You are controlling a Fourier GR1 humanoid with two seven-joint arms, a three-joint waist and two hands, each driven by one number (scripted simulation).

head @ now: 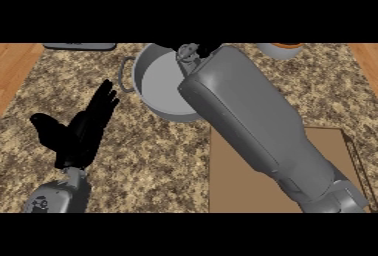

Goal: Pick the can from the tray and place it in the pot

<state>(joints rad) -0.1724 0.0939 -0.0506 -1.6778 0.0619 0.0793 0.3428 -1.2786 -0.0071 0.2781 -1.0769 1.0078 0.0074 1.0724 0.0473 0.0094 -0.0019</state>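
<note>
the right forearm (258,130) stretches from the near right corner across the brown tray (236,185) to the far rim of the grey pot (159,85), hiding the right hand almost entirely; only a sliver shows at the pot's far edge, so whether its fingers grip anything cannot be told. the can is not visible anywhere: the bare part of the tray shows none, and the pot's visible floor shows none either. it is likely carried over the pot, with the pick done and the release left, though that is a judgement. the left hand (81,132) rests open at the left, fingers straight, above the speckled counter (148,170). an orange-topped cup (282,50) stands far right.
</note>
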